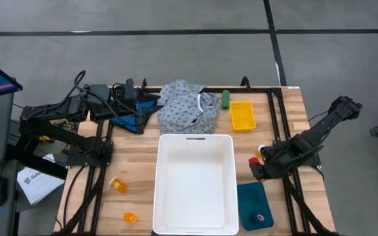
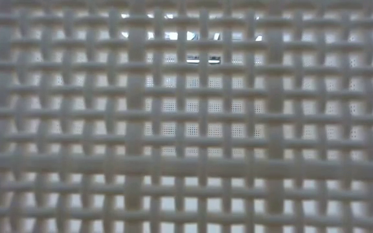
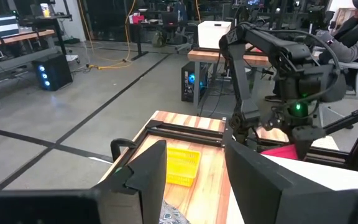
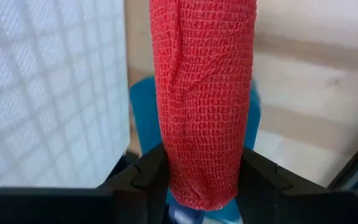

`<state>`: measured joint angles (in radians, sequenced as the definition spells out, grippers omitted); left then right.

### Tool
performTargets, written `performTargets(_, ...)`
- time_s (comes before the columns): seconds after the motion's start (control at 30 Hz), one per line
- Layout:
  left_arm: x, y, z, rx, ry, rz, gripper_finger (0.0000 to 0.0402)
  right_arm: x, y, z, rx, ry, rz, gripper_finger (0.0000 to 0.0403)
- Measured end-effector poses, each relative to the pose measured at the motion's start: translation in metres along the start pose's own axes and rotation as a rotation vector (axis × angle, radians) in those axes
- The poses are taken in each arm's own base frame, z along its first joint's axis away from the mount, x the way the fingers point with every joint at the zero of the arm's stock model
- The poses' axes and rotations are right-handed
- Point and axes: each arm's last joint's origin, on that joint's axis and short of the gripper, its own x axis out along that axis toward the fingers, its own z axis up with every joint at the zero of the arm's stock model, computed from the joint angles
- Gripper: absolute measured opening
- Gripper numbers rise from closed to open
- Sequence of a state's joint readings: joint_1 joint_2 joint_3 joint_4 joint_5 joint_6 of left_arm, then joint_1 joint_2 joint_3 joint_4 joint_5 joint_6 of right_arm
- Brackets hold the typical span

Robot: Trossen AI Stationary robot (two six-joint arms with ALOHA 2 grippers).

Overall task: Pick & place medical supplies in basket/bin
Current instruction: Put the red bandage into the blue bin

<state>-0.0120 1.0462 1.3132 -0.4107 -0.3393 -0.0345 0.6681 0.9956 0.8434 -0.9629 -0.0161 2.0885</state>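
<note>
A red mesh-wrapped cylinder [image 4: 204,93] is between the fingers of my right gripper [image 4: 204,168], which is shut on it at the table's right side [image 1: 258,169], beside the white basket [image 1: 195,183]. The dotted grey-white garment [image 1: 188,108] lies in a heap behind the basket. A green cylinder [image 1: 226,99] lies to its right. Two orange pill bottles [image 1: 118,185] [image 1: 130,217] lie left of the basket. My left gripper [image 3: 191,168] hangs open at the far left, beside the garment, with nothing between its fingers. My right gripper pinches the red cylinder near one end [image 4: 204,180] between its two fingers [image 4: 143,175], which press on opposite sides of it. The fingers slant steeply down. The cylinder lies across the fingers and sticks out far to one side of them, over the teal tray and the wood.
A small yellow tray [image 1: 242,115] sits behind the basket's right corner. A teal tray [image 1: 254,205] holding a small purple thing lies near the right front. The basket's lattice wall [image 2: 186,129] fills the low view. Cables and black frame rails run along the far and side edges.
</note>
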Motion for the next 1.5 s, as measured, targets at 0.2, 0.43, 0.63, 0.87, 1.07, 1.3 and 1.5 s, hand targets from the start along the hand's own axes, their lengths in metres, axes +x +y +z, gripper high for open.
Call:
performTargets(0.2,0.000,0.000,0.000,0.001,0.000,0.000,0.0155,-0.009,0.004,-0.007,-0.078,0.173,-0.010,0.0143)
performTargets(0.43,0.000,0.000,0.000,0.002,0.000,0.000,0.0155,-0.009,0.011,-0.009,-0.148,0.374,-0.054,0.0141)
performTargets(0.63,0.000,0.000,0.000,0.003,0.001,0.000,0.0155,-0.004,0.020,-0.004,-0.180,0.500,-0.073,0.0141)
performTargets(0.87,0.000,0.000,-0.002,0.009,0.016,0.000,0.0155,0.022,0.035,0.004,-0.256,0.662,-0.161,0.0141)
performTargets(1.07,0.000,0.000,-0.002,0.012,0.023,0.001,0.0155,0.049,0.047,0.016,-0.326,0.782,-0.181,0.0141)
performTargets(1.3,0.000,0.000,-0.002,0.016,0.024,-0.014,0.0155,0.069,0.052,0.024,-0.378,0.949,-0.177,0.0141)
performTargets(1.5,0.000,-0.001,-0.002,0.032,0.023,-0.023,0.0155,0.073,0.050,0.026,-0.398,1.011,-0.187,0.0141)
